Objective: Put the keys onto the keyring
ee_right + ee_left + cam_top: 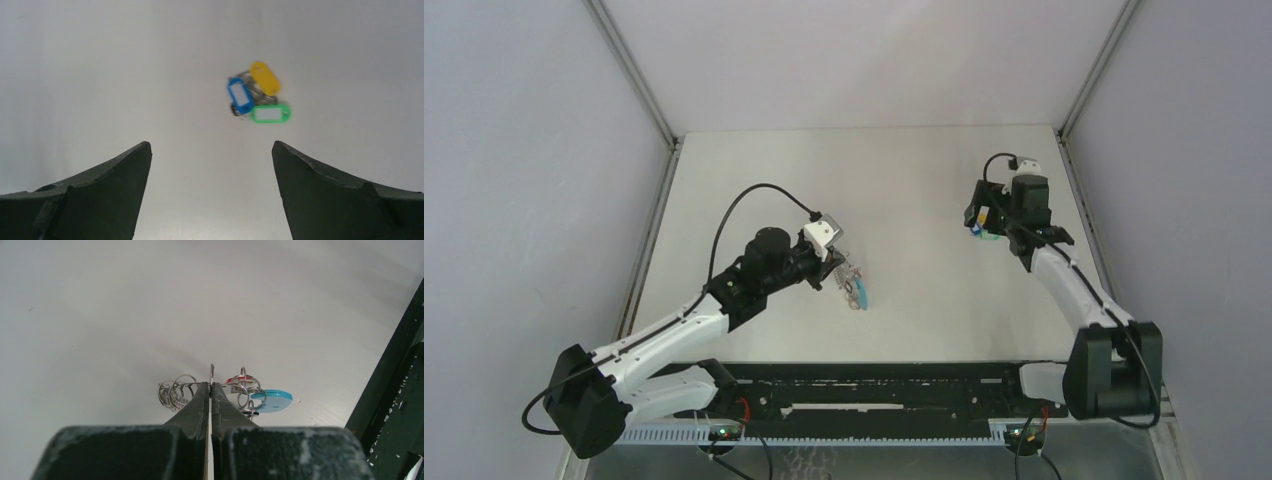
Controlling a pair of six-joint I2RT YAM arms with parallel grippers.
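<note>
The keyring [245,390] is a bundle of metal rings with a cyan piece [272,401] and a red tag. My left gripper [210,384] is shut on one thin ring of it, near the table's middle in the top view [856,288]. The keys [257,97], a yellow, a blue and a green tag in one cluster, lie on the table in the right wrist view. My right gripper [210,146] is open and empty above and short of them. In the top view the right gripper [980,218] hides most of the keys; a green-blue edge shows [980,233].
A dark rail [395,390] runs along the right side of the left wrist view. Grey walls enclose the white table [904,180] on three sides. A black rail with cable chain [874,395] runs along the near edge.
</note>
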